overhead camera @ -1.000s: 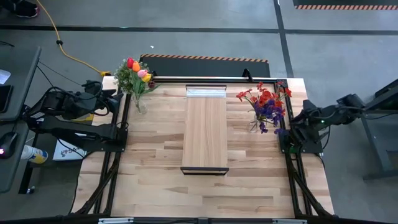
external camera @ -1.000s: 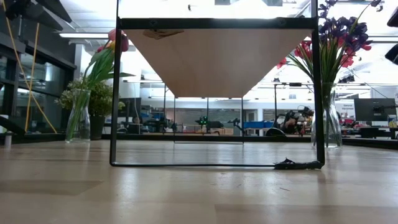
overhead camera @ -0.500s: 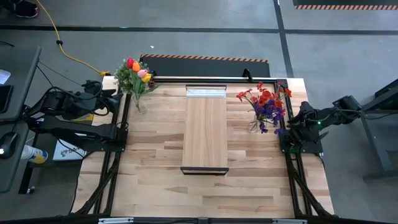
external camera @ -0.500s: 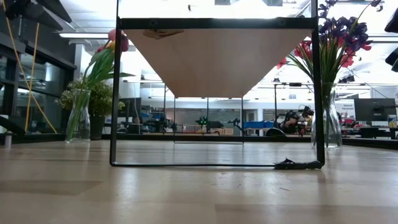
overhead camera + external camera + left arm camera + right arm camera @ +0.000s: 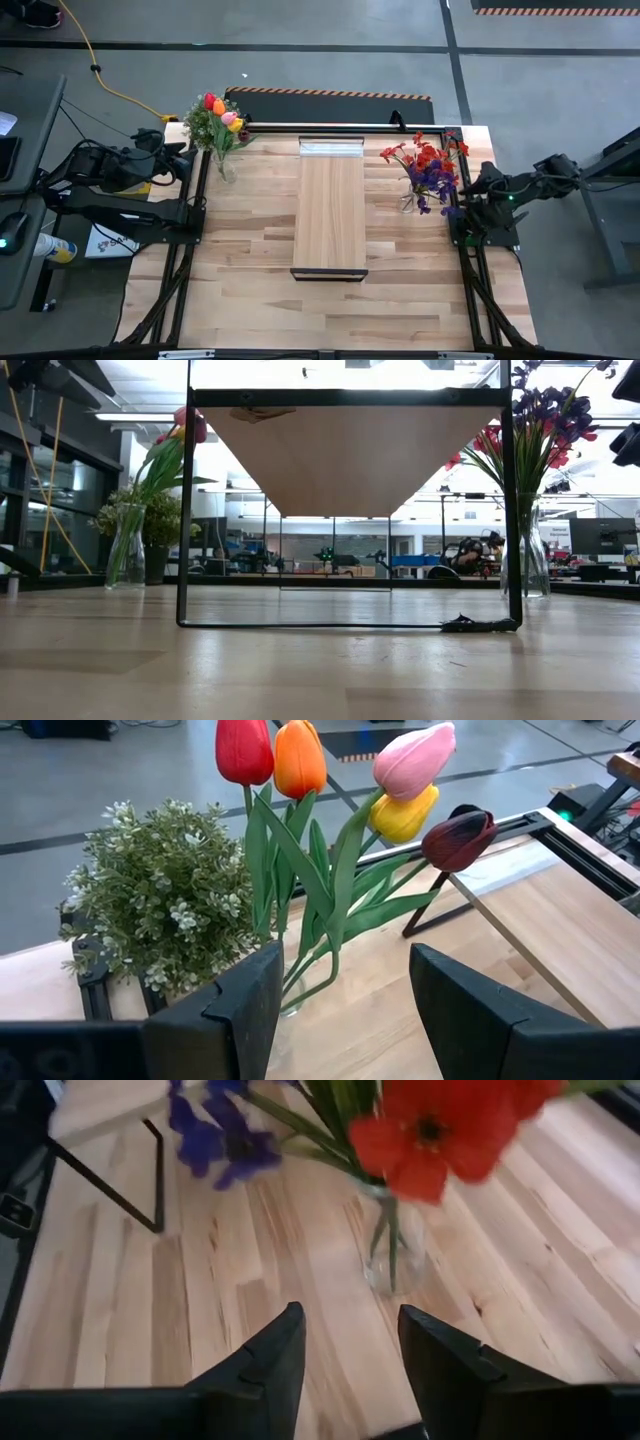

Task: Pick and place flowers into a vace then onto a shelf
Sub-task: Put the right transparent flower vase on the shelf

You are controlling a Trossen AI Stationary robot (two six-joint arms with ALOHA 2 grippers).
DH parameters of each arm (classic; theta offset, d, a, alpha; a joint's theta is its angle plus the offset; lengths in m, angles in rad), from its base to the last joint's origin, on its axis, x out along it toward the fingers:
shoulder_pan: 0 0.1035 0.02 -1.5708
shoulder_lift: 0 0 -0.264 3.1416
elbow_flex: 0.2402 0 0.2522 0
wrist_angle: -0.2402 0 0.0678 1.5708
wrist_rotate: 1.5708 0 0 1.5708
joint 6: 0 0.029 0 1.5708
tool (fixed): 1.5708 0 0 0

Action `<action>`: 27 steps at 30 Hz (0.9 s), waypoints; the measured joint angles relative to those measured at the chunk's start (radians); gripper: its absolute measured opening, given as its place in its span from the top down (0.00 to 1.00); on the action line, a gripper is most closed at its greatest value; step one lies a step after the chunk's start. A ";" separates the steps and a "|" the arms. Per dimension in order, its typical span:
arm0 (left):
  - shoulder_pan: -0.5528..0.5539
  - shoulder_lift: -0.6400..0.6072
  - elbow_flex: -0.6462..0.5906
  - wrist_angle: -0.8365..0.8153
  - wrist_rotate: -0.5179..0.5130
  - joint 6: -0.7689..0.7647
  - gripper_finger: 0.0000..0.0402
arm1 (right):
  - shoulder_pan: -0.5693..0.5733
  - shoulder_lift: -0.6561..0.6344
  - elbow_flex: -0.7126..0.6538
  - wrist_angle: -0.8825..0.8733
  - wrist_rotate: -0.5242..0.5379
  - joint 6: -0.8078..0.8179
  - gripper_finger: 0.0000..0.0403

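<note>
While both arms sit at the table's outer edges, my right gripper [image 5: 350,1350] has its two dark fingers spread apart with nothing between them. Straight ahead of it, near but not touching, stands a clear glass vase [image 5: 392,1250] on the plank tabletop [image 5: 200,1310], holding green stems topped by a red bloom [image 5: 440,1135] and purple blooms [image 5: 215,1140]. From overhead I see that same red and purple bunch [image 5: 428,165] just inboard of the right gripper [image 5: 472,190], which hovers at the table's right edge. Beyond the bunch, farther from this claw, the shelf [image 5: 330,205] lies along the middle of the table, its pale strip at the far end and its dark front edge toward the near side.

My left gripper [image 5: 345,995] is likewise open and empty, its fingers framing a second vase just ahead. From that vase rise tulips [image 5: 300,760]: red, orange, pink, yellow and one dark maroon head, all upright on green leaves. Just beside them, on the side away from the shelf, sits a bushy pale-green plant [image 5: 160,900]. Overhead, the left gripper [image 5: 170,160] waits at the table's left edge, close to this tulip bunch [image 5: 222,115].

No flowers rest on the shelf; both bunches stand on the tabletop either side of it.
</note>
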 joint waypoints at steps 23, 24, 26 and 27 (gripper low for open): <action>0.000 0.000 0.000 0.000 -0.006 0.000 0.38 | 0.026 0.055 -0.092 0.239 -0.031 -0.013 0.60; 0.000 0.000 0.000 0.000 -0.005 0.000 0.38 | 0.028 0.064 -0.097 0.257 -0.029 -0.010 0.60; 0.000 0.000 0.000 0.000 -0.005 0.000 0.38 | 0.031 0.076 -0.105 0.267 -0.019 0.029 0.60; 0.000 0.000 0.000 0.000 -0.005 0.000 0.38 | 0.031 0.084 -0.105 0.261 -0.010 0.051 0.60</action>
